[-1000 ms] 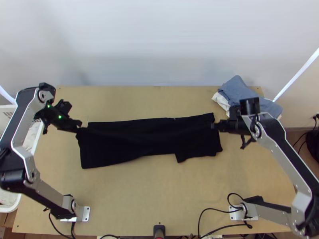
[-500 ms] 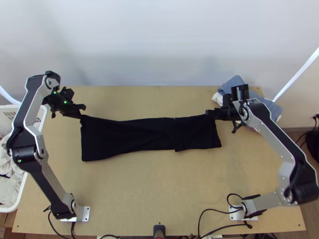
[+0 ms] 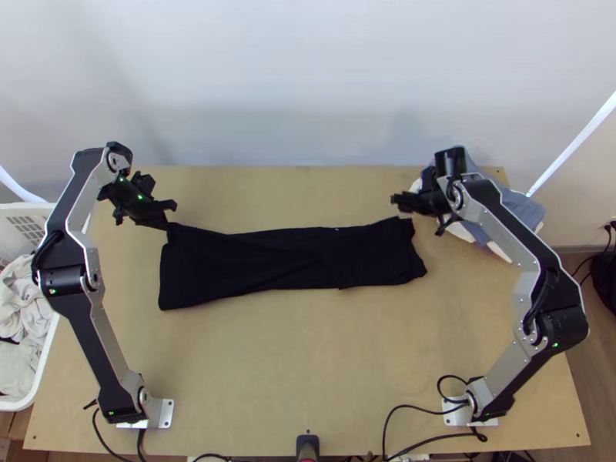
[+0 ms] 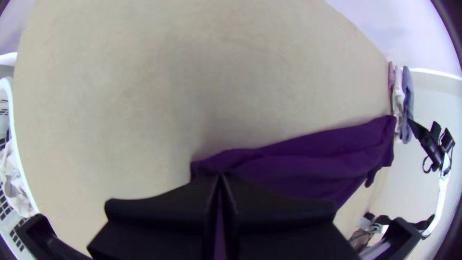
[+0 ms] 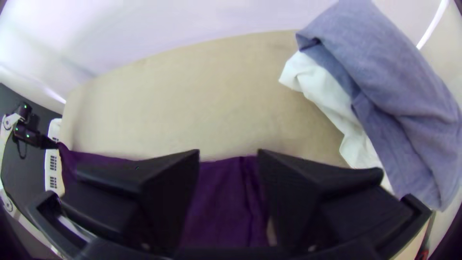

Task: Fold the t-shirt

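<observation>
The black t-shirt (image 3: 285,260) lies as a long, folded strip across the middle of the table, its left end wider. At its back left corner is my left gripper (image 3: 168,217); in the left wrist view this gripper (image 4: 220,177) is shut on the t-shirt's edge (image 4: 298,163), which looks purple there. My right gripper (image 3: 400,202) hangs just behind the strip's back right corner. In the right wrist view the right gripper (image 5: 228,156) stands open, with the t-shirt (image 5: 221,202) seen between and beyond its fingers.
Folded blue-grey and white cloths (image 3: 497,196) are stacked at the table's back right corner, beside and under the right arm. A white basket (image 3: 38,385) of light cloths stands at the left edge. Black cables lie near the front edge.
Both grippers have moved toward the back, and the left also rightward, the right leftward. The right gripper has let go of the t-shirt. The strip's front edge has drawn back and its right end has shifted.
</observation>
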